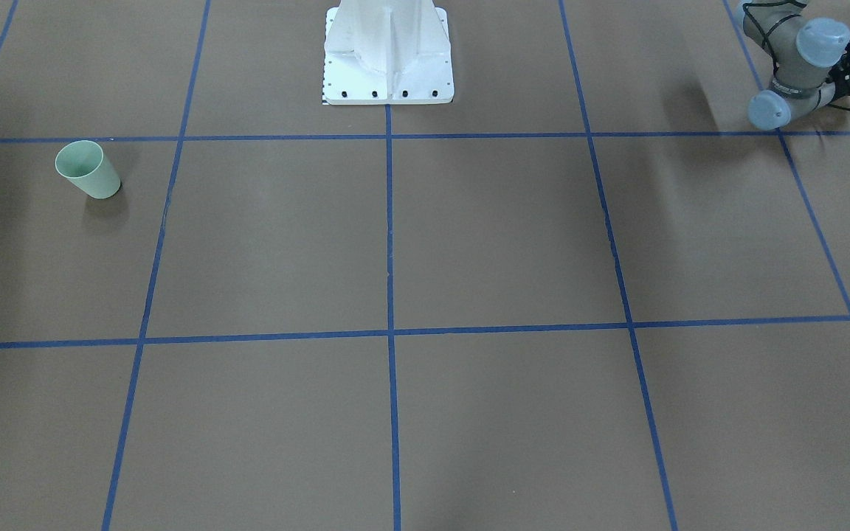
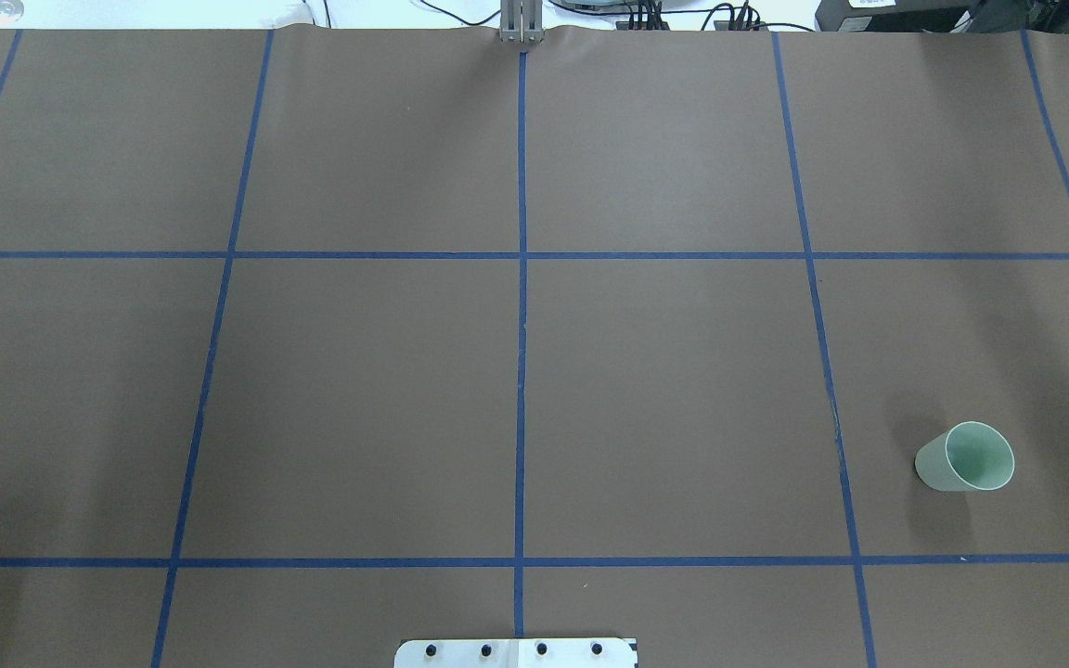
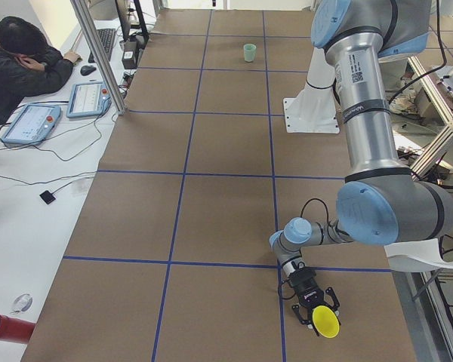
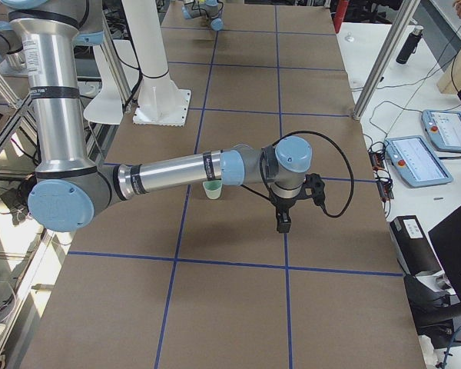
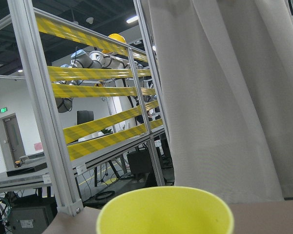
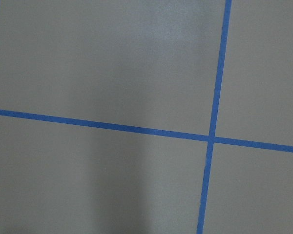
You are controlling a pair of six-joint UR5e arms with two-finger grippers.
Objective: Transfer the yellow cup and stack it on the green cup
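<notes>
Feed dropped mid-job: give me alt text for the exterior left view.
The left arm's fingers hold the yellow cup at the table's near end; the green cup stands upright at the far end. A person sits at the side desk.

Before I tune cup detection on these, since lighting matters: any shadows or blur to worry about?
Front-facing view: green cup sharp, a soft shadow beside it; broad soft shadows on the table. Left wrist view: yellow cup close, cropped, rim slightly soft. Right wrist view: a faint dark band over the table, no glare.

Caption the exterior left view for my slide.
Left end effector grips yellow cup; green cup stands upright far beyond.
</notes>
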